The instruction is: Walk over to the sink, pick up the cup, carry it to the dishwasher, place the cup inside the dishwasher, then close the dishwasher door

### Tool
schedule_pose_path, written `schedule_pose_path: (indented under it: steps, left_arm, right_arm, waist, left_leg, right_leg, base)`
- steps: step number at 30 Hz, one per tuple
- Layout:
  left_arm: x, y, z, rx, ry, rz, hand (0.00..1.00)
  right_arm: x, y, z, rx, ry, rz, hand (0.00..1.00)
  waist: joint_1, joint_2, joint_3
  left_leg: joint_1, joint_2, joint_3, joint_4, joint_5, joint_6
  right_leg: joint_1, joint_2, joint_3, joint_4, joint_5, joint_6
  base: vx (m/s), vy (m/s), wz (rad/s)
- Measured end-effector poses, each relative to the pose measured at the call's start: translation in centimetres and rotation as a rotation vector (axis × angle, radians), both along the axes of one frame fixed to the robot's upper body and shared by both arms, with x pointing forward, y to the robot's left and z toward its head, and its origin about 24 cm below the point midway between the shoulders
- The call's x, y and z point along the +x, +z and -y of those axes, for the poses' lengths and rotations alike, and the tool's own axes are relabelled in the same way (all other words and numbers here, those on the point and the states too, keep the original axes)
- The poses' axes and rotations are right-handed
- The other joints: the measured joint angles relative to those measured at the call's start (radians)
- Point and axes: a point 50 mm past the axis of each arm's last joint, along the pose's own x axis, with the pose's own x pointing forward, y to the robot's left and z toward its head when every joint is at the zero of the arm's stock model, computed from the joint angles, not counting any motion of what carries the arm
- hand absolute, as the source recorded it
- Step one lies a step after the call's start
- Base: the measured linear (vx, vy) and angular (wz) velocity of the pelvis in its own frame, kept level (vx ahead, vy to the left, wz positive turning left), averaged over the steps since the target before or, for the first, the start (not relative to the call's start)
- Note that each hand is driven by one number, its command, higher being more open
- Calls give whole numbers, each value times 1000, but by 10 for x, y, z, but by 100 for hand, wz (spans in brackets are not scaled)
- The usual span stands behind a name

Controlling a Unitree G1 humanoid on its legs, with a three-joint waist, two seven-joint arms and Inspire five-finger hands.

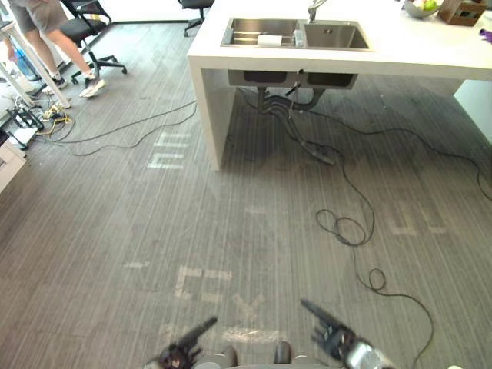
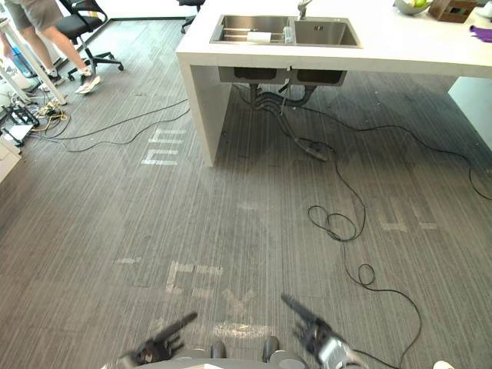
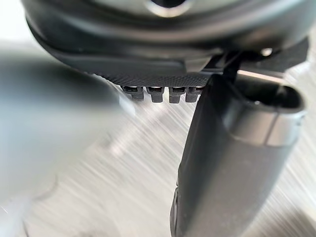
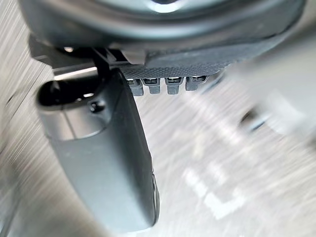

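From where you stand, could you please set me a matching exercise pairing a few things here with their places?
1 sink
2 bowl
3 chair
4 right hand

A over the floor, open
B far left, beside a person's legs
C set into the white counter
D on the counter, right of the tap

Pairs: 1-C, 2-D, 3-B, 4-A

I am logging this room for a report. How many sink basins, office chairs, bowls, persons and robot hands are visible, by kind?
Sink basins: 2
Office chairs: 2
Bowls: 1
Persons: 1
Robot hands: 2
Total: 8
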Motion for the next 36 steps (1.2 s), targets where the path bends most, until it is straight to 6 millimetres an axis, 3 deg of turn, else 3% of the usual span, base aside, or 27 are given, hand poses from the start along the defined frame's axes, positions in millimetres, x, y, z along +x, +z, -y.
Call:
schedule_pose_path:
  steps: [2, 4, 7, 11, 18, 21, 27, 29, 36]
  left_arm:
    - [31, 11, 14, 5, -90, 100, 100]
    - [46, 17, 20, 51, -183, 134, 100]
    - [52, 19, 20, 159, -297, 132, 100]
    - [43, 13, 15, 344, -396, 48, 100]
    - [33, 10, 0, 649, -481, -52, 100]
    - [20, 5, -6, 742, -492, -108, 100]
    - [-11, -6, -7, 712, -473, -178, 100]
    - [-23, -11, -5, 619, -387, -191, 100]
    - [-35, -16, 4, 439, -204, -162, 100]
  right_arm:
    - [30, 15, -4, -31, 87, 90, 100]
    - [40, 21, -6, -67, 160, 116, 100]
    - [39, 20, -6, -124, 241, 97, 100]
    - [26, 12, -1, -189, 305, 31, 100]
    - [24, 12, 4, -284, 339, 51, 100]
    - [19, 10, 5, -306, 345, 62, 100]
    - [-9, -2, 6, -284, 337, 4, 100]
    - [-26, -10, 5, -269, 330, -38, 100]
    - [-63, -23, -8, -184, 266, -113, 100]
  waist:
    - [1, 1, 1]
    - [-1, 1, 2]
    - [-4, 1, 18]
    - [-4, 1, 29]
    - [-6, 1, 29]
    - [-5, 2, 28]
    - [-3, 2, 28]
    - [-3, 1, 27]
    - [-3, -3, 15]
  left_leg:
    - [1, -4, 1, -7, 9, 8]
    - [11, -5, 1, -17, 14, 11]
    - [32, -6, 1, -29, 16, 11]
    - [35, -6, -5, -35, 16, 11]
    - [47, -8, -10, -35, 15, 11]
    - [54, -11, -9, -34, 15, 10]
    - [60, -15, 2, -33, 14, 12]
    - [61, -16, 4, -33, 14, 13]
    - [66, -15, 10, -29, 12, 17]
  right_leg:
    - [3, -2, 0, -9, 11, 0]
    - [8, -3, -3, -10, 11, 0]
    - [26, -2, -6, -16, 11, 1]
    - [29, -2, -16, -19, 8, 6]
    - [43, -7, -28, -8, -5, 25]
    - [46, -11, -28, 2, -8, 30]
    - [46, -16, -18, 9, -8, 27]
    - [46, -17, -17, 9, -6, 25]
    - [47, -16, -12, 18, -5, 23]
  base:
    - [-88, 27, -1]
    - [-65, 26, 1]
    - [-11, 8, 0]
    - [12, 8, 3]
    - [-1, 20, 6]
    - [-27, 19, 0]
    - [-28, 24, -4]
    - [-11, 8, -2]
    - [-5, 7, -2]
